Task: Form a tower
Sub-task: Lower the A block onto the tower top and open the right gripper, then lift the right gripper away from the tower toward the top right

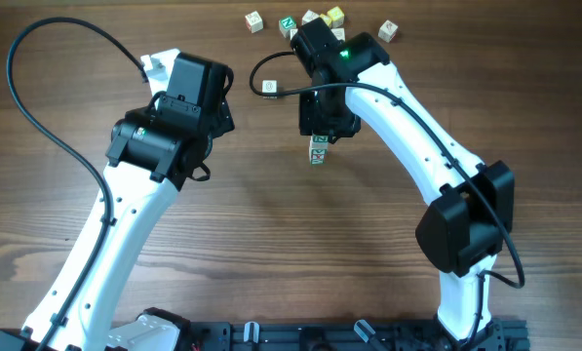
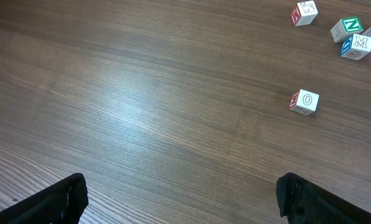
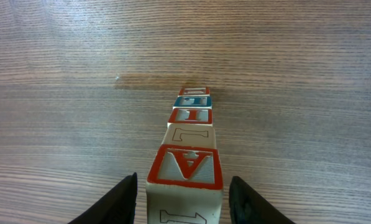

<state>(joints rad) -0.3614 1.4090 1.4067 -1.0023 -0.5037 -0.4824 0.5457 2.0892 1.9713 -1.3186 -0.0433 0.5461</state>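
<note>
- The tower point(image 3: 186, 134) stands as a narrow column, 1 cube wide, on the wooden table point(image 3: 61, 93). The right wrist view looks down along it to its foot.
- The cube nearest that camera shows a red-framed A. Below it run a pale face, a red-framed face, a blue one and another red one.
- In the overhead view the tower point(image 1: 318, 152) pokes out from under the right arm's wrist, near the middle of the table's far half, with green marks showing.
- The right gripper point(image 3: 184, 200) sits astride the top cube, 1 dark finger point(image 3: 118, 200) on each side. A thin gap shows at both sides, so its jaws are parted and not clamping the cube.
- The left gripper point(image 2: 185, 205) is spread wide over bare wood with nothing between its fingers point(image 2: 54, 202).
- 1 loose cube marked O point(image 2: 306, 101) lies alone on the table, well apart from the tower.
- Further back lie more loose cubes, among them a red-marked cube point(image 2: 304, 12), a green N cube point(image 2: 347, 28) and a blue M cube point(image 2: 357, 45), the last 2 just beside each other.
- In the overhead view a yellowish cube point(image 1: 335, 16) lies at the far edge.
</note>
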